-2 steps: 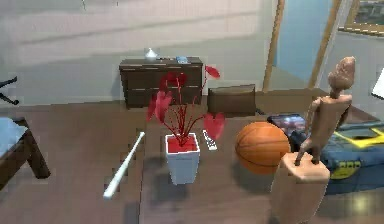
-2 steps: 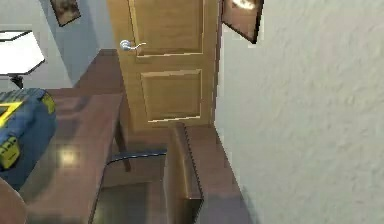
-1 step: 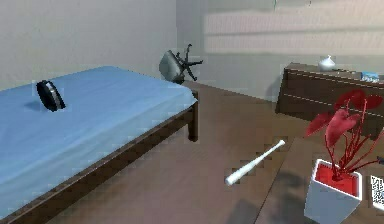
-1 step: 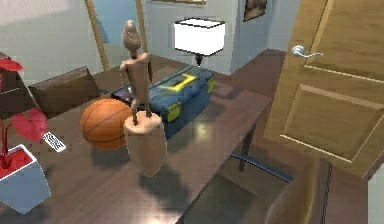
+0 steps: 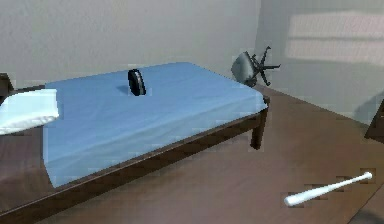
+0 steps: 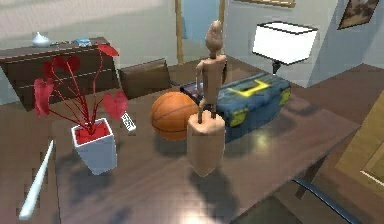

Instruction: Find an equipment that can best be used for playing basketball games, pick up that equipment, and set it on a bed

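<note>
Basketball [image 6: 175, 113] located mid-worktop [image 6: 290, 150], pickup still ahead
It rests beside a wooden mannequin [image 6: 208, 90]; next probably a reach, then the bed [image 5: 200, 100]. The hand's state cannot be told.

no text, label or number can be read on anything here.

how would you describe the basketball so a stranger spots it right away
Look at the dark wooden table. Near its middle, the basketball sits between a white planter and a blue toolbox. It is the only round orange thing there.
</note>
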Available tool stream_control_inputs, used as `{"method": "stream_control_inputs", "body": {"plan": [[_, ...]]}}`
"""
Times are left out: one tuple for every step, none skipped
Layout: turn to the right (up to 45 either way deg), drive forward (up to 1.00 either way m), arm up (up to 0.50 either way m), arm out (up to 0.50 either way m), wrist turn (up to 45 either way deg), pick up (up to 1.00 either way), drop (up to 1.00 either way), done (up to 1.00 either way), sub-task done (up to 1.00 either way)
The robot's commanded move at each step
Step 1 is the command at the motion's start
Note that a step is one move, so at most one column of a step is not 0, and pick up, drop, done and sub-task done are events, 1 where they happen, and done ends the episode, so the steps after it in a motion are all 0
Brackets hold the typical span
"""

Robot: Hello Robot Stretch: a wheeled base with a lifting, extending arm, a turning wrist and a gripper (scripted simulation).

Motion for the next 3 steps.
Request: {"method": "stream_control_inputs", "body": {"plan": [[0.0, 0.0, 0.5, 0.0, 0.0, 0.0, 0.0, 0.0, 0.0], [0.0, 0.0, 0.38, 0.0, 0.0, 0.0, 0.0, 0.0, 0.0], [0.0, 0.0, 0.0, 0.4, 0.0, 0.0, 0.0, 0.0, 0.0]]}}
